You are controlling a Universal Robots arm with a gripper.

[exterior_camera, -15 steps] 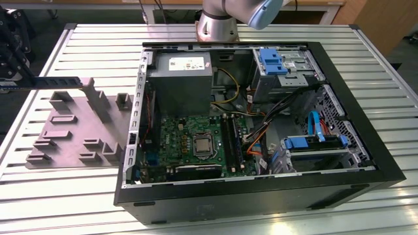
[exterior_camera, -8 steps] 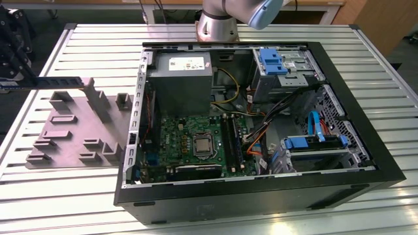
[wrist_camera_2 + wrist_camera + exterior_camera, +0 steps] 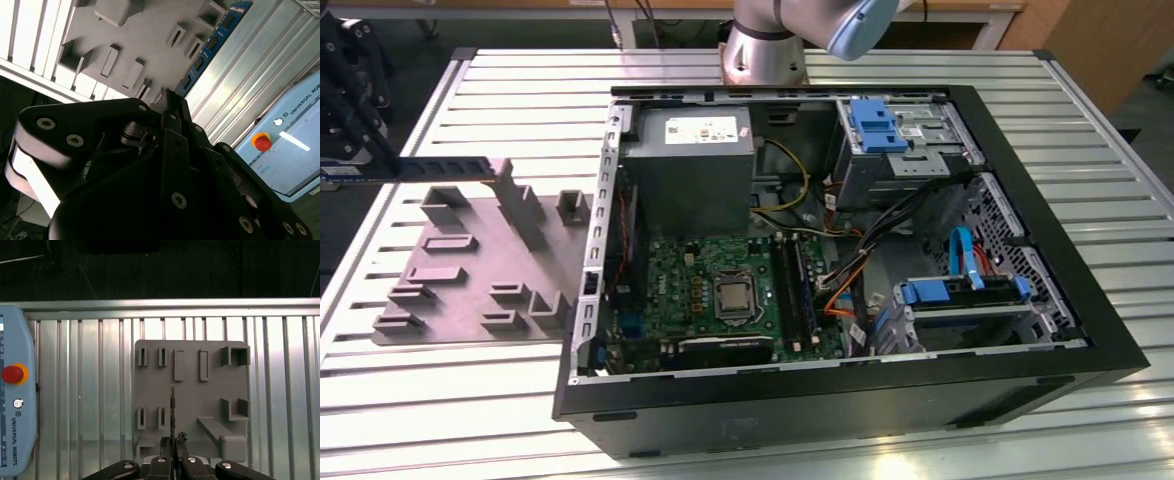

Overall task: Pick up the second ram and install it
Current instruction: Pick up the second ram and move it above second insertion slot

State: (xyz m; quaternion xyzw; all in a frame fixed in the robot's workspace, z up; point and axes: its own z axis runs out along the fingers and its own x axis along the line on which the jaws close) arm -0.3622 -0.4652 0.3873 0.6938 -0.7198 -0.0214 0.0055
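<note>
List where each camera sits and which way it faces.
Exterior view: off the arm, above the table, looking down at the open computer case and grey plate; the arm's base shows.
First wrist view: on the wrist, looking past the gripper onto the plate.
Second wrist view: on the wrist, looking past the gripper's body along the memory stick.
All three share the plate and the memory stick.

Second ram clamped in gripper, sticking out level to both sides of the fingertips. Fixture plate lies on desk, directly below gripper and ram. Teach pendant on desk off to gripper's side, apart from plate. Computer case on desk beyond plate, farther from gripper.
</note>
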